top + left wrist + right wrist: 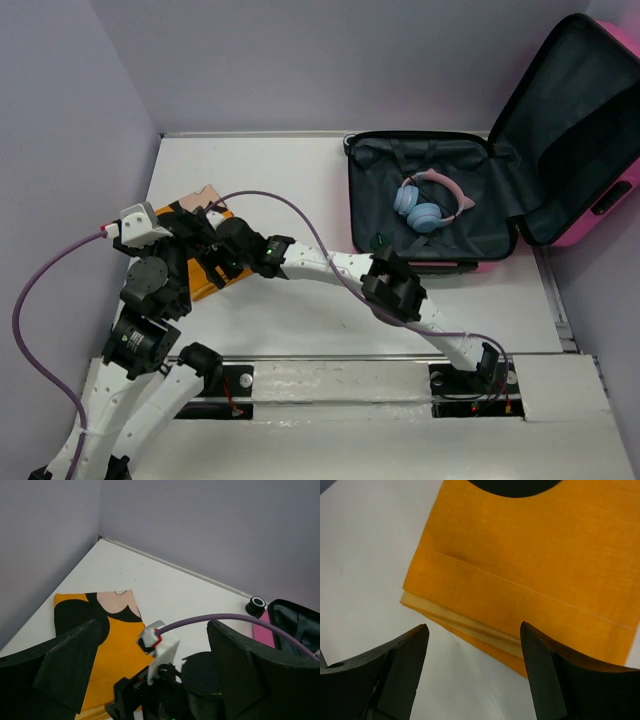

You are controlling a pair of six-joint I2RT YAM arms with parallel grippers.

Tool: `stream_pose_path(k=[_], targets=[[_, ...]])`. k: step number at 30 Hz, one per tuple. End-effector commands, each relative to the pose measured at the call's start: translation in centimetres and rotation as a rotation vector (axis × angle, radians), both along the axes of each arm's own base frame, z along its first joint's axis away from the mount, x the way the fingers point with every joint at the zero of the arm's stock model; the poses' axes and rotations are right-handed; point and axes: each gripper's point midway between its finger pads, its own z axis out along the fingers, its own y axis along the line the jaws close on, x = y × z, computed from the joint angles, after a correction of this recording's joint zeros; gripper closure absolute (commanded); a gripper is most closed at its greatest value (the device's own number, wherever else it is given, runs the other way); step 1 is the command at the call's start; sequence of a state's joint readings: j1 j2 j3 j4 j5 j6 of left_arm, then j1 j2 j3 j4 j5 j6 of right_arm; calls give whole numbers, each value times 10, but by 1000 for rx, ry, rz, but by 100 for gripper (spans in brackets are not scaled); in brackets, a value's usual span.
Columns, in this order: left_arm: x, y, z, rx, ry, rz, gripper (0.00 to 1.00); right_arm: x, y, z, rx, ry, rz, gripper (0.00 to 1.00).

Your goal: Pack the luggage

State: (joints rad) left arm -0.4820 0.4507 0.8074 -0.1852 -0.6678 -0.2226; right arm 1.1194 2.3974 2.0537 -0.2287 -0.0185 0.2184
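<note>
The luggage [565,130] is lying open at the far right of the table [290,170], its lid leaning back against the wall. Blue and pink headphones [432,205] are resting inside the luggage on the dark lining. A folded orange cloth [205,287] is lying well to the left of the luggage. Both arms are reaching over that cloth, far from the luggage. The left gripper [155,645] is hovering above the cloth with its jaws spread wide, gripping nothing. The right gripper [472,640] is hanging over the cloth's folded edge, jaws apart and empty. A purple cable [300,215] is arching between the arms.
</note>
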Motion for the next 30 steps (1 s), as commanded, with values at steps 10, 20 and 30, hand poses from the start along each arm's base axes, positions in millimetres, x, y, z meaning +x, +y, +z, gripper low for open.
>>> stream_pose_path(k=[10,20,30], targets=[[13,-6,-4,-5,11,-2,1,4,-5,-94,-324,-149,88,34],[27,-28,-18,15,80,-89,1,43,-107,-83,-437,-239,-144,91],[60,-76,-64,5,301,-248,1,54,-228,-42,-400,-209,-249,32]])
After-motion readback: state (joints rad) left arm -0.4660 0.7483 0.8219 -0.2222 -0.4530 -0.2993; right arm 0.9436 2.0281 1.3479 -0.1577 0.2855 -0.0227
